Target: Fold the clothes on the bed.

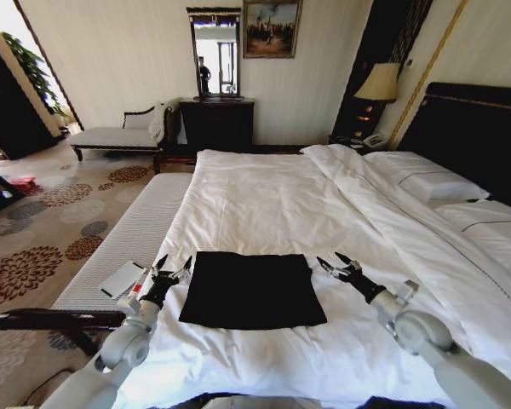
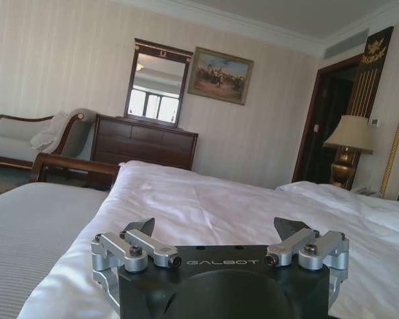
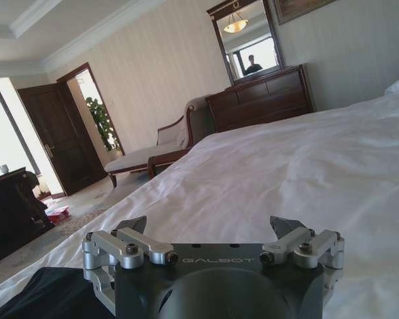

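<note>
Left claw [image 1: 174, 267] and right claw [image 1: 334, 262], both spread wide and holding nothing, flank the black T-shirt [image 1: 252, 290]. It lies folded into a flat rectangle on the near end of the bed [image 1: 264, 192].

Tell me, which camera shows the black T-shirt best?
The head view: the black T-shirt lies there whole, a neat rectangle on the white duvet between the two grippers. The right wrist view catches only a dark corner; the left wrist view looks across the bed beyond it.
</note>
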